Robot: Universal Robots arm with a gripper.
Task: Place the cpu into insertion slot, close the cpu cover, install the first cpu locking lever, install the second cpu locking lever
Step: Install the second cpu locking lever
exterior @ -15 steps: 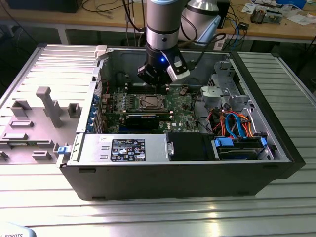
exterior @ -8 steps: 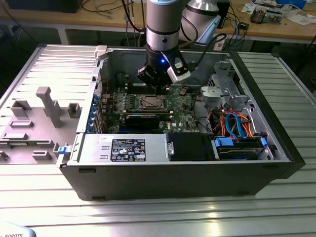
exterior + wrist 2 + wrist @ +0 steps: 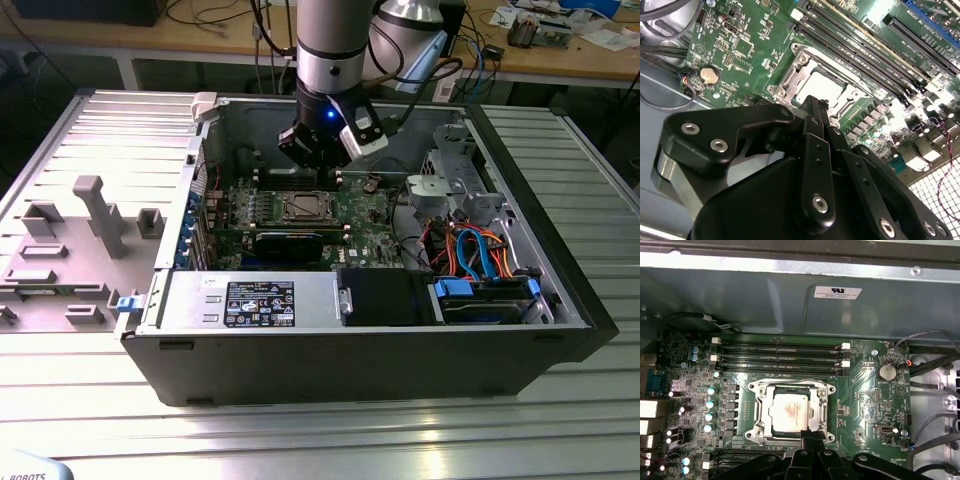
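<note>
The cpu [image 3: 791,411] shows its silver-grey top inside the insertion slot [image 3: 756,429] on the green board, also seen in the second wrist view as cpu [image 3: 826,86]. The cpu cover [image 3: 790,388] lies down around the chip, framing it with its window. My gripper [image 3: 812,436] hangs just above the socket's edge, fingers together and nothing between them. The second wrist view has the black fingertips [image 3: 812,111] meeting over the cover's rim [image 3: 790,82]. In the exterior view the gripper [image 3: 318,172] sits inside the open computer case over the socket [image 3: 303,208].
Long black memory slots [image 3: 782,357] run beside the socket. A coin battery [image 3: 886,371] and loose cables [image 3: 932,365] lie to one side. In the exterior view a drive cage [image 3: 455,185], blue and orange cables [image 3: 480,255] and the case walls [image 3: 350,340] surround the board.
</note>
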